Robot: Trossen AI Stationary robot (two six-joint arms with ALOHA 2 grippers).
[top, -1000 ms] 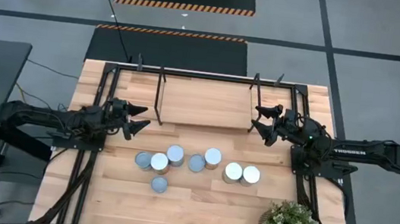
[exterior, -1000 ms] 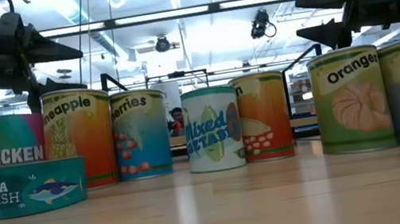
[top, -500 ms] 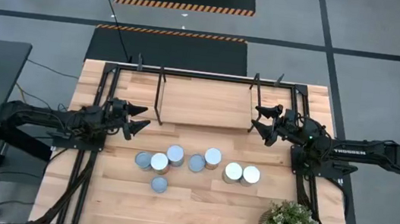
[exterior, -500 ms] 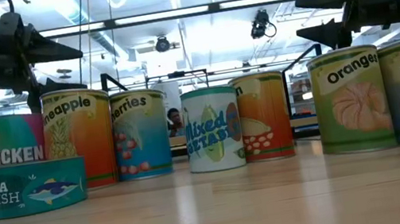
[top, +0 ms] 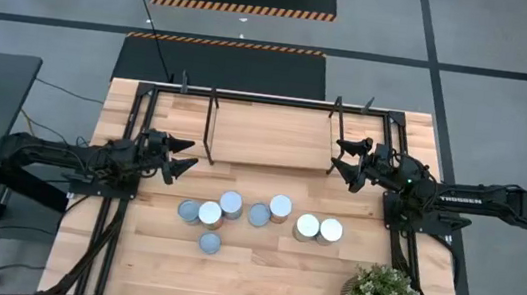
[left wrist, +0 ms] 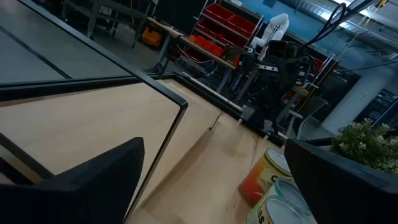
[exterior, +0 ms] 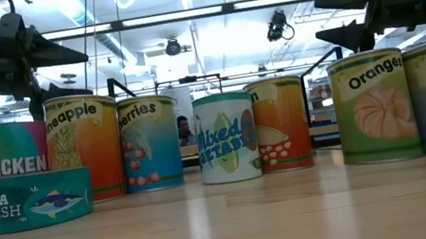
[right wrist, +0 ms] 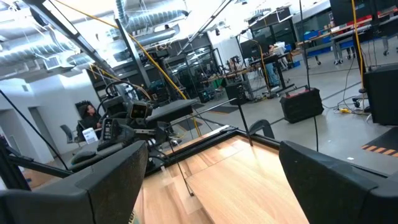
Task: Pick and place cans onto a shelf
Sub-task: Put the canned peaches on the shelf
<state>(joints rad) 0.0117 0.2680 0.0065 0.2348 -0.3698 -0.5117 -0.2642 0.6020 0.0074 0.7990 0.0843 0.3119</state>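
The shelf (top: 270, 136) holds nothing; all eight cans (top: 257, 214) stand on the desk (top: 267, 279). Left gripper (top: 180, 154) and right gripper (top: 340, 162) hover with jaws spread, empty.

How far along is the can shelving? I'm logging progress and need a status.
Nothing looks done: the light-wood shelf board with black posts holds no cans. Nothing is in hand either; the left gripper and right gripper are both open and empty, flanking the shelf. All eight silver-lidded cans stand on the wooden table, so every placement is left.
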